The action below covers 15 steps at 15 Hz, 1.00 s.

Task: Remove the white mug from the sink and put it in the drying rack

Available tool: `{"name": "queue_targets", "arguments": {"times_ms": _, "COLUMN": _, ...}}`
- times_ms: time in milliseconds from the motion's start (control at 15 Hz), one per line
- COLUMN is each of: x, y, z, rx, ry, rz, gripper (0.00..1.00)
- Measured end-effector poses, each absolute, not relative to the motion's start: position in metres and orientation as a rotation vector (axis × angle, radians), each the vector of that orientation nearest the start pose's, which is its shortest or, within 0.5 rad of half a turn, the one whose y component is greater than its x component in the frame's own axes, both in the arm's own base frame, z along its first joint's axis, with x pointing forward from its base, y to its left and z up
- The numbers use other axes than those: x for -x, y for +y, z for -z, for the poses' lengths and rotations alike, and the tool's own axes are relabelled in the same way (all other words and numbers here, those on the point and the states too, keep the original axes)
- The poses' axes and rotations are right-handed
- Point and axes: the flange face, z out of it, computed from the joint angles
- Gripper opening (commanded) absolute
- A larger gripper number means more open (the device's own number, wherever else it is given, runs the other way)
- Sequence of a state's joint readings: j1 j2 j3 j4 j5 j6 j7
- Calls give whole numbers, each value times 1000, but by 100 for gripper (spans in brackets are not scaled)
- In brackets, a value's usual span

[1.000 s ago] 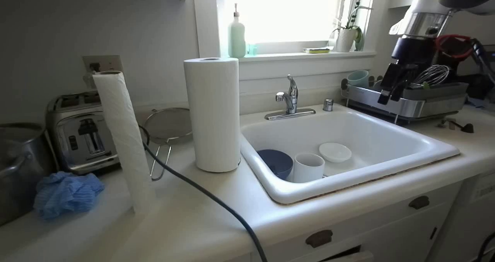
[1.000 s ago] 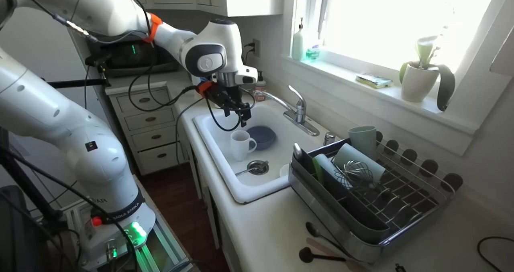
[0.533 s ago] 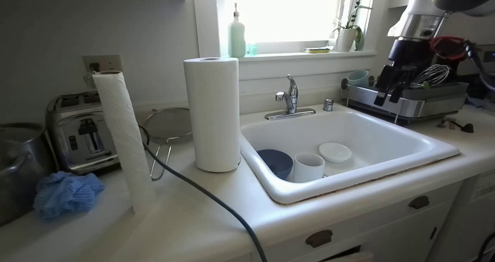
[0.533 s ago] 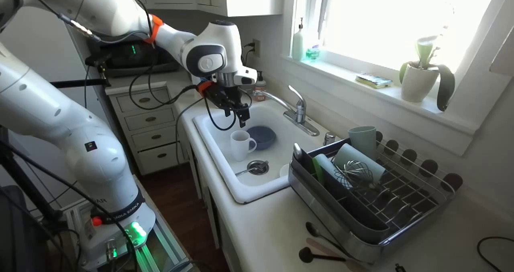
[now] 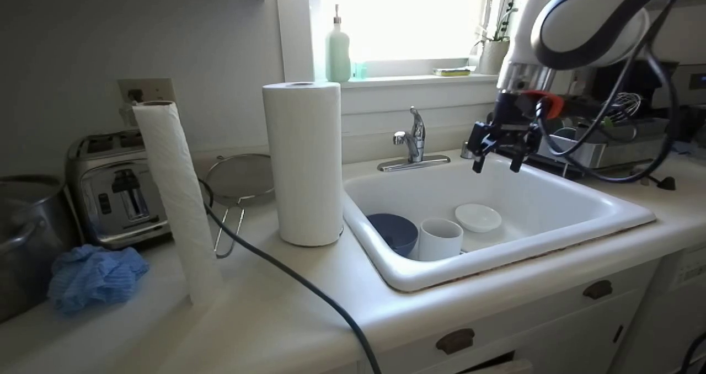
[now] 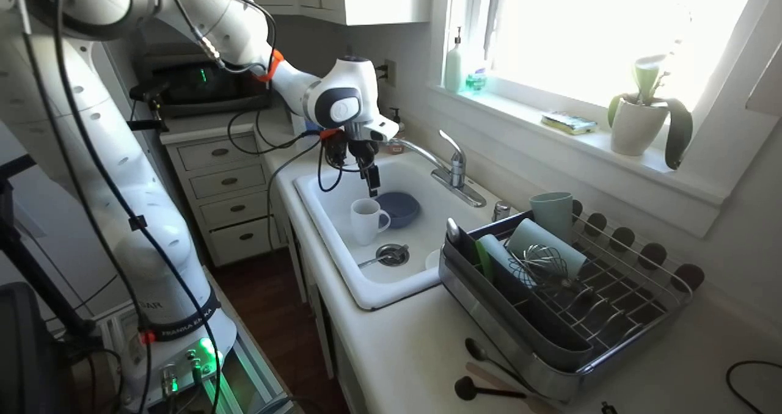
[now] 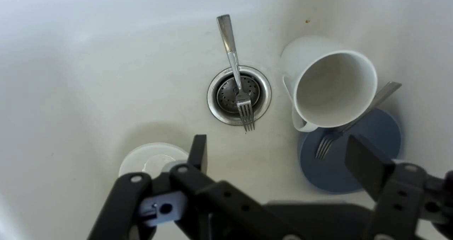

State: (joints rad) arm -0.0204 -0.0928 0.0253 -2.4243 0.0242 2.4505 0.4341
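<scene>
We found the white mug (image 7: pixel 334 89) upright in the sink (image 7: pixel 99 77), lower than the gripper (image 7: pixel 276 139) and past its fingertips in the wrist view, toward the finger at right. There that finger partly hid the blue bowl (image 7: pixel 320 172), and the opposite one the white dish (image 7: pixel 152 158). In an exterior view the drying rack (image 6: pixel 501 330) stood off to one side of the gripper, beside the sink. We saw the gripper over the sink, its fingers spread wide, holding nothing and apart from the mug.
</scene>
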Motion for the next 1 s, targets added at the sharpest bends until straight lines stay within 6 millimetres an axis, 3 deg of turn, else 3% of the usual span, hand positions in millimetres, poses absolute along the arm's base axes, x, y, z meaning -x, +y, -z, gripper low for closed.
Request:
{"name": "queue_targets", "arguments": {"times_ms": 200, "x": -526, "y": 1, "z": -335, "rx": 2998, "ry": 790, "rz": 120, "gripper": 100}}
{"name": "queue_targets", "arguments": {"times_ms": 467, "x": -568, "y": 3, "z": -310, "rx": 2931, "ry": 786, "rz": -19, "gripper": 100}}
{"name": "queue_targets", "arguments": {"times_ms": 667, "x": -580, "y": 3, "z": -305, "rx": 2921, "ry": 793, "rz": -34, "gripper": 100}}
{"name": "queue_targets", "arguments": {"times_ms": 1000, "x": -580, "y": 5, "z": -299, "rx": 2921, "ry": 794, "rz": -48, "gripper": 100}}
